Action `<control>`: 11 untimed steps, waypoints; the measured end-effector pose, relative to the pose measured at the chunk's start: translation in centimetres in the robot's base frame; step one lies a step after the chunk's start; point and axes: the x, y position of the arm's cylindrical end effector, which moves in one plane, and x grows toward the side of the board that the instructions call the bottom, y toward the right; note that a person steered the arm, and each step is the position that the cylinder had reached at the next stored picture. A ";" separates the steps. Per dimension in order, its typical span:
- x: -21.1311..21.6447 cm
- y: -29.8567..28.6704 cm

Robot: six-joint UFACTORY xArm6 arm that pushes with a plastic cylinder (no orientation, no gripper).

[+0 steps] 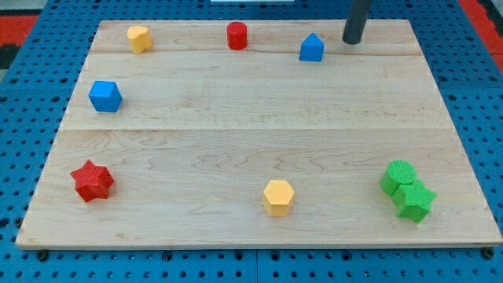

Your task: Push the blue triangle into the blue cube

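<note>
Here my tip [351, 41] is sitting just right of the blue triangle [312, 48], apart from it. The blue cube [104, 96] is lying well away at the view's left. The rod is carrying no pincer.

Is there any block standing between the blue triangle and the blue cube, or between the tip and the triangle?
No. My tip is just right of the blue triangle with nothing between. The board from there to the blue cube is bare; the red cylinder sits above that line.

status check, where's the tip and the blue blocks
My tip off blue triangle's right, apart. Blue cube far left, untouched. Red cylinder just above the path.
</note>
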 end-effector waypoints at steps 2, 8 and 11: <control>11.4 -18.3; 10.6 -21.7; 13.7 -27.0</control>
